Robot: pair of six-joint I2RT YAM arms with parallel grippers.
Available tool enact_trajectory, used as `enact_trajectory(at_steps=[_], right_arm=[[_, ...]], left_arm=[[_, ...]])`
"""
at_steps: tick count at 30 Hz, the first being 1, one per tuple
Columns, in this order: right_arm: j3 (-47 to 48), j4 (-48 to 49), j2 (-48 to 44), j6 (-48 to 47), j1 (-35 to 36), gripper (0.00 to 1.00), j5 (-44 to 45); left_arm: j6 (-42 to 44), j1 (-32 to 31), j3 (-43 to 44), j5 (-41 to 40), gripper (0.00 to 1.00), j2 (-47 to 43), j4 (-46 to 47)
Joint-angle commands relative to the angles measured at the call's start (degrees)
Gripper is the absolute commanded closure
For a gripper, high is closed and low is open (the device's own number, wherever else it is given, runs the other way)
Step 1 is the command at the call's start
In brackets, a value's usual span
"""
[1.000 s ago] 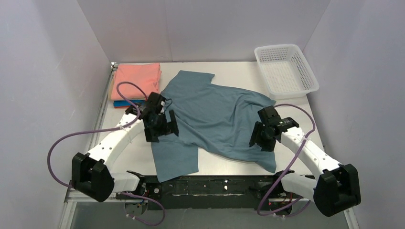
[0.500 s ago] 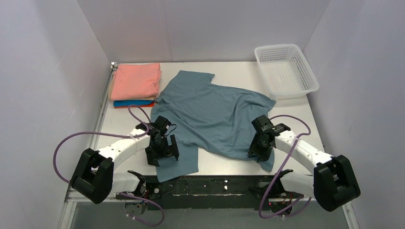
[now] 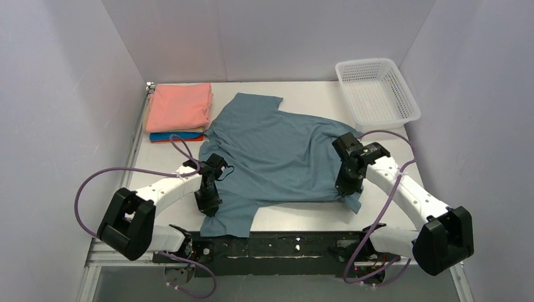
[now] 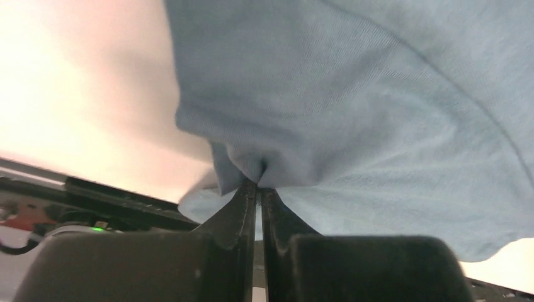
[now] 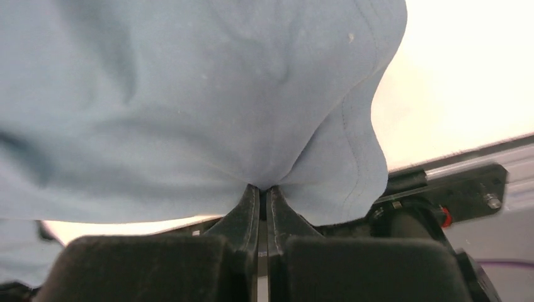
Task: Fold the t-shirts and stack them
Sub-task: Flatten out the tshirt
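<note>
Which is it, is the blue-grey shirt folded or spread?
Spread: the blue-grey shirt lies open on the table, near edge pinched by the left gripper and right gripper.

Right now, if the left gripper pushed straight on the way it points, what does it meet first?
The blue-grey t-shirt: the left gripper has its jaws shut on a pinch of that cloth. Past it, probably the table, though depth is unclear.

Both arms wear smooth white shells, the left arm (image 3: 165, 187) and the right arm (image 3: 403, 189) alike. Each has a bulky black block at the shoulder joint (image 3: 126, 223) and a black wrist. A purple cable (image 3: 126, 168) runs outside each arm in a loose loop. The left gripper (image 4: 258, 189) and right gripper (image 5: 264, 192) have matte black fingers (image 4: 236, 214) tapering to thin tips.
</note>
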Motion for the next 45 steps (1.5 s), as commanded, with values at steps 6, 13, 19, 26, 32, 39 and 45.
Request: enact_trajectory(at_steps=[6,13,19,26,32,39,45], right_arm=[[9.97,-30.88,2.42,-7.11,-0.70,0.91,-2.10],[14.21,-25.99,4.19,-6.14,-2.10,0.24,3.41],[17.45,-19.18,2.89,-7.86,-5.04,0.22,5.76],[13.16,11.38,1.06,-10.41,-10.13,0.20,-5.01],[20.92,23.21,13.72,-14.62,-10.72,0.20,-5.25],[42.27,17.70,37.91,-19.30,-10.68,0.21,-7.73],[57.48,13.12,54.40,-19.66,-10.64,0.22,-15.88]], left_arm=[[0.32,-0.01,1.76,-8.93,1.00,-8.80,-18.21],[0.81,0.03,4.19,-9.96,0.93,-8.35,-22.10],[1.76,0.01,5.19,-8.54,0.29,-11.54,-24.20],[6.85,0.03,14.41,-4.62,0.02,-13.26,-18.35],[11.57,0.69,25.16,0.22,0.02,-0.99,-4.43],[12.69,6.19,37.51,8.54,0.00,21.73,1.40],[14.09,11.07,50.29,12.19,0.01,38.73,0.86]])
